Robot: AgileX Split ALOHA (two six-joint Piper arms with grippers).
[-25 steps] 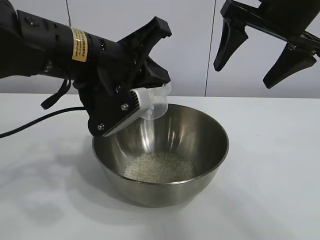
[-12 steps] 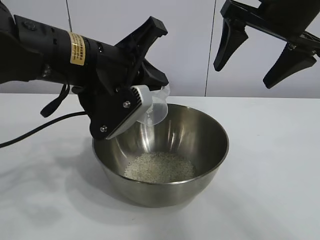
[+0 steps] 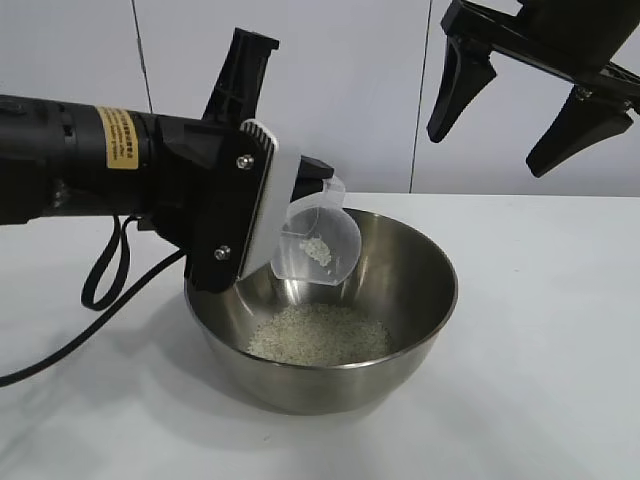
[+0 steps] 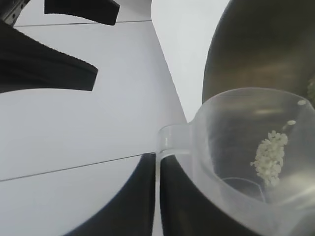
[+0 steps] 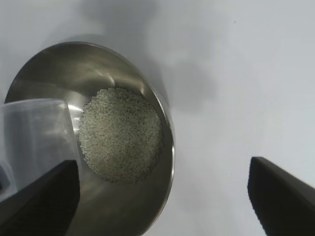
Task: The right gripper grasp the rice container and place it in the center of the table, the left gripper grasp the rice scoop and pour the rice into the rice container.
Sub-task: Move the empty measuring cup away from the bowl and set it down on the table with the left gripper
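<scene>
The rice container [image 3: 400, 330], a shiny steel bowl, stands on the white table [image 3: 540, 380] with a heap of rice [image 3: 318, 335] in its bottom; it also shows in the right wrist view [image 5: 123, 196]. My left gripper [image 3: 300, 200] is shut on the tab handle of the clear rice scoop [image 3: 318, 245], held over the bowl's left rim, mouth facing sideways. A small clump of grains [image 4: 269, 155] clings inside the scoop [image 4: 236, 162]. My right gripper [image 3: 515, 110] hangs open and empty, high above the bowl's right side.
The left arm's black cable [image 3: 100, 290] loops down in the air at the left. A pale wall stands behind the table. Bare tabletop lies right of the bowl [image 5: 236, 98].
The left gripper has rolled the scoop back from its pouring tilt and shifted slightly; the rice stream has stopped. The right gripper has not moved.
</scene>
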